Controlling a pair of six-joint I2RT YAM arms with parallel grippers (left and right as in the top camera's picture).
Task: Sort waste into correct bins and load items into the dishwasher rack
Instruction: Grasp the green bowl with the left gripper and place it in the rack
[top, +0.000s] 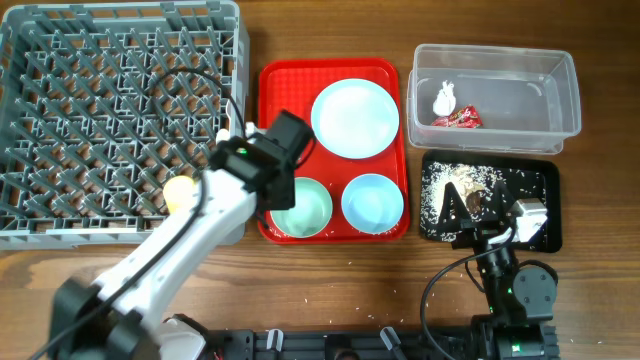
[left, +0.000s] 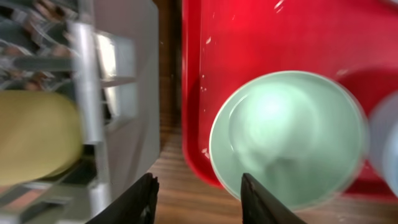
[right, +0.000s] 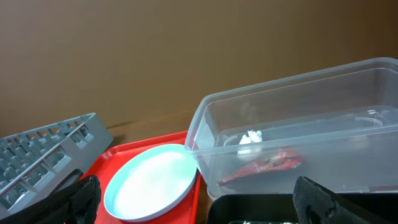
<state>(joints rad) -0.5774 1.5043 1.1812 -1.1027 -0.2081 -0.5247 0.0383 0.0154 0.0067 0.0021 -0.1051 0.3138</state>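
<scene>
1. Wood table (top: 330, 290), seen from overhead; brown wall behind in the right wrist view.
2. Green bowl (top: 312, 210) sits mouth up in the near-left corner of the red tray (top: 300, 70). It is round, so it has no long axis. Its rim lies close to the tray's left and near edges.
3. Left gripper (left: 198, 185) hangs over the bowl's left rim and the tray edge. Its fingers are partly open, with nothing between them.
4. Blue bowl (top: 372, 202) is just to the right, mouth up, a small gap between the two rims. Plate (top: 355, 118) lies flat behind both.
5. A narrow strip of bare wood separates the tray's left edge from the rack (top: 120, 10).
6. Cup (top: 180, 192) is in the rack's near-right area, among the pegs. I cannot tell its pose.
7. Tub (top: 495, 50) is right of the tray, long axis left-right. It holds the napkin (top: 444, 97) and the wrapper (top: 458, 119), whose long axis also runs roughly left-right.
8. Black tray (top: 535, 180) sits in front of the tub, same axis, with rice scraps (top: 440, 195) spread at its left end.
9. Right gripper (top: 475, 205) is above the black tray, fingers wide apart and holding nothing.
</scene>
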